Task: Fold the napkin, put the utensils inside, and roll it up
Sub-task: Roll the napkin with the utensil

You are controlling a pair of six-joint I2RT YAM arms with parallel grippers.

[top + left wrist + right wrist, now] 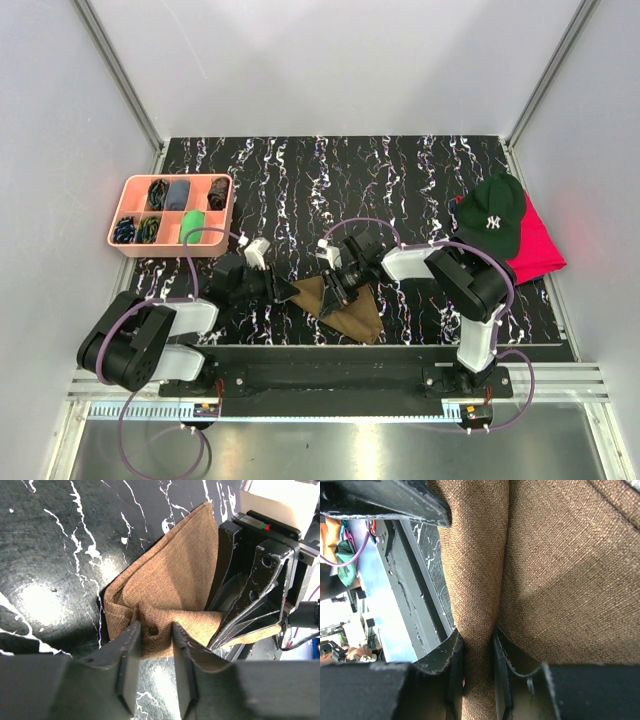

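Note:
The olive-brown napkin (352,310) lies bunched and partly folded on the black marbled table, near its front edge between the two arms. My left gripper (289,290) pinches a puckered fold at the napkin's left edge (165,595); its jaws (156,631) press cloth on both sides. My right gripper (335,288) is shut on a thick rolled fold of the napkin (560,570), which fills the gap between its jaws (479,639). In the left wrist view the right gripper's black body (255,590) sits on the cloth's right side. The utensils are out of view.
A pink compartment tray (128,205) with small items stands at the back left. A dark green cap (492,218) lies on a red cloth (545,255) at the right. The table's metal front rail (330,352) runs just in front of the napkin's near edge.

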